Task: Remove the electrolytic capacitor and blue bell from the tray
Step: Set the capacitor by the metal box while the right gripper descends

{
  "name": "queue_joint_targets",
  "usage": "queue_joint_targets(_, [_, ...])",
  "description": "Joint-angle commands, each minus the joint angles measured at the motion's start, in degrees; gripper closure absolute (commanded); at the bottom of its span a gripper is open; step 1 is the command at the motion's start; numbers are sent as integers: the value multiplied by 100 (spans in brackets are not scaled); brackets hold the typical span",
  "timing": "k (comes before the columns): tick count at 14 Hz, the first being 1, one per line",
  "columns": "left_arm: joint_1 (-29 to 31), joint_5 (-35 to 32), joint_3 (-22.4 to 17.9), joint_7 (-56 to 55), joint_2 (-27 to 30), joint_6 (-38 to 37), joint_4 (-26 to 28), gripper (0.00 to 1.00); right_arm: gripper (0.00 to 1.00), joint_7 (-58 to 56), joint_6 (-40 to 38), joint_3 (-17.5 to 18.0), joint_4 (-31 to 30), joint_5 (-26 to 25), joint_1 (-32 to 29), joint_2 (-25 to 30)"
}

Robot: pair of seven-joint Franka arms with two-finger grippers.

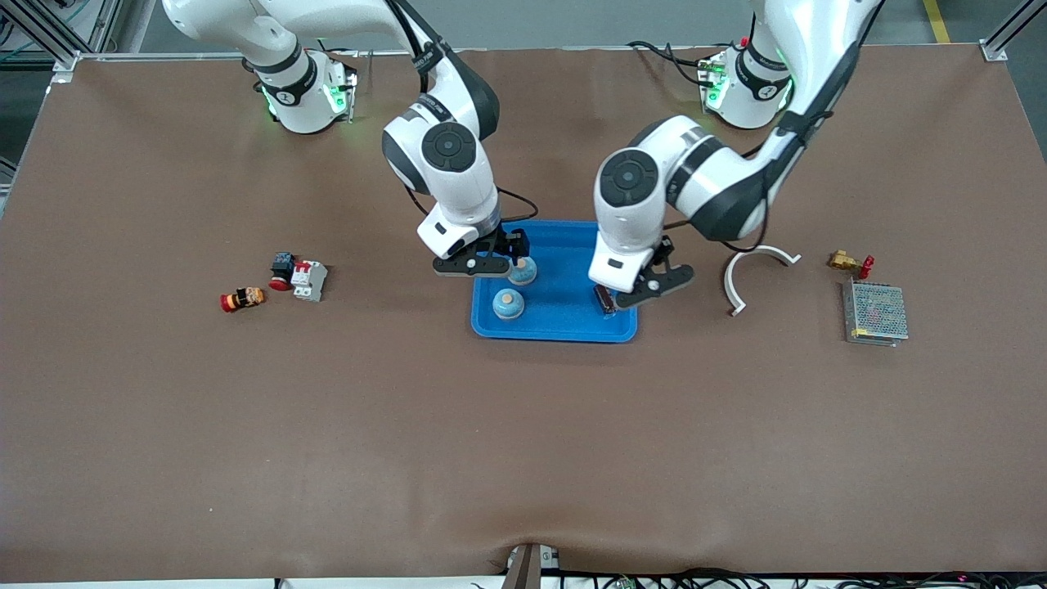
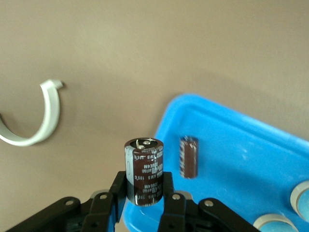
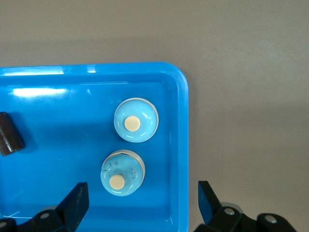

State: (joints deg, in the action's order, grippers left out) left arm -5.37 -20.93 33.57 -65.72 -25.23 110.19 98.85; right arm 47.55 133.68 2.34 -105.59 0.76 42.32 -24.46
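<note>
Brown capacitor in left gripper

Left tool hanging low with fingers clamped on a load, right tool low, fingers spread wide

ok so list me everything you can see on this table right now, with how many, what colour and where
tray: 1, blue, mid-table between the arms
bells: 2, light blue with cream buttons, in the tray toward the right arm's end
capacitors: 2, dark brown; one lying in the tray, one held in the left gripper
curved clip: 1, white, beside the tray toward the left arm's end
brass fitting: 1, gold with red, beside the mesh box
mesh box: 1, silver, toward the left arm's end
small parts: 3, red, black, white and orange, toward the right arm's end
right gripper: open, over the bells
left gripper: shut on a capacitor, over the tray's edge
</note>
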Motion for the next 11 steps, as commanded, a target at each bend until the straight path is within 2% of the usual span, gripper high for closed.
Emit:
queue_joint_targets(1, [509, 299, 80, 821, 193, -313, -200, 100, 0, 315, 209, -59, 74, -172, 119, -208])
queue_joint_targets(7, [1687, 432, 71, 2606, 308, -498, -60, 100, 0, 588, 659, -67, 108, -295, 321, -656])
queue_joint_targets(11, [2180, 388, 71, 3046, 308, -446, 282, 100, 0, 615, 720, -76, 214, -313, 382, -832])
